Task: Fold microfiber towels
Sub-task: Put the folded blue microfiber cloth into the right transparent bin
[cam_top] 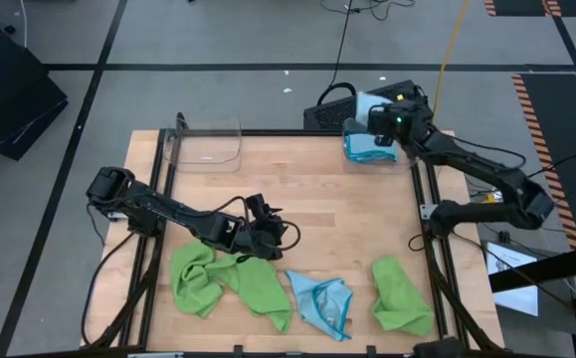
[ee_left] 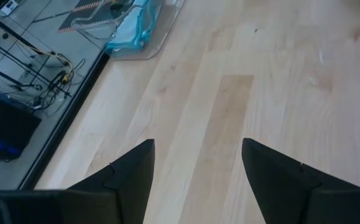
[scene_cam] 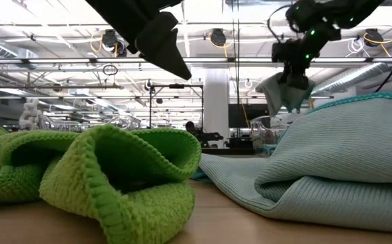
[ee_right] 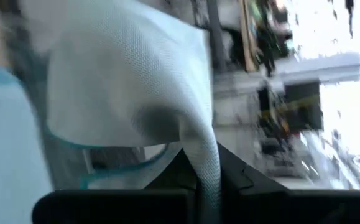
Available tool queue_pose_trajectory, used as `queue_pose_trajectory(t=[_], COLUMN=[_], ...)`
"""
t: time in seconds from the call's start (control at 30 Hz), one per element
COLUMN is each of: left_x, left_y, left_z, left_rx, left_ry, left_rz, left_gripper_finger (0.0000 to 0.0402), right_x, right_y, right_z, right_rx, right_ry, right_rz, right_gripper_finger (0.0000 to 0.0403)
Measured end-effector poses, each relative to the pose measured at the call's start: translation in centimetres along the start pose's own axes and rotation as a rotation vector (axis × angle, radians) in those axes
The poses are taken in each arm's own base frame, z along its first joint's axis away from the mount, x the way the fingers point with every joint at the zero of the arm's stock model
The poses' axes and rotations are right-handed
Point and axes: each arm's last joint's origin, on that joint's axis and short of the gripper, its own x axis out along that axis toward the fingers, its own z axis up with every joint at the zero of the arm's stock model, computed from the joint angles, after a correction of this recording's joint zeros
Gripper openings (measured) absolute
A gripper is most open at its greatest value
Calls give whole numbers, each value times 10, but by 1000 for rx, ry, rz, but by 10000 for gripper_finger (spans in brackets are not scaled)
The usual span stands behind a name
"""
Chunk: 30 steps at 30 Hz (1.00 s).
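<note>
Towels lie crumpled along the near desk [cam_top: 307, 189] edge: green [cam_top: 230, 281], blue [cam_top: 322, 303], green [cam_top: 400, 294]. Right end effector [cam_top: 387, 137], clamped on a blue towel [ee_right: 124, 93], holds it over the far-right bin [cam_top: 352, 129]; it may slip or snag there. Left end effector [cam_top: 273, 237], fingers apart, hovers empty.

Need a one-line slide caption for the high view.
Right gripper lifts a blue towel at the far bin; open left gripper hovers above green towels.

Even overhead light falls on the table [cam_top: 307, 189], leaving only soft shadows. In the low view, ceiling lamps glare and the nearest green towel [scene_cam: 124, 183] looks slightly soft. The right wrist view is heavily smeared, perhaps by motion.
</note>
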Motion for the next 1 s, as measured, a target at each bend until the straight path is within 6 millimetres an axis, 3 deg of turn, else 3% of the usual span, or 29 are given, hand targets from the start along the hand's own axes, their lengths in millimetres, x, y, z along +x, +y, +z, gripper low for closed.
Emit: queue_pose_trajectory(t=[0.2, 0.53, 0.77, 1.0], left_x=[-1, -2, -4, -6], left_y=[-2, -3, -5, -7], left_z=[0, 1, 2, 1], left_rx=[8, 26, 33, 44], left_ry=[-3, -16, -25, -27], left_rz=[-4, -9, -15, -21], left_gripper_finger=[241, 241, 241, 241], right_x=[8, 26, 46, 44], right_y=[24, 52, 74, 82], right_z=[0, -11, -15, -19], right_rx=[33, 59, 2, -15], right_ry=[-38, -96, -35, 3], right_rz=[126, 7, 85, 159], right_gripper_finger=[10, 8, 8, 8])
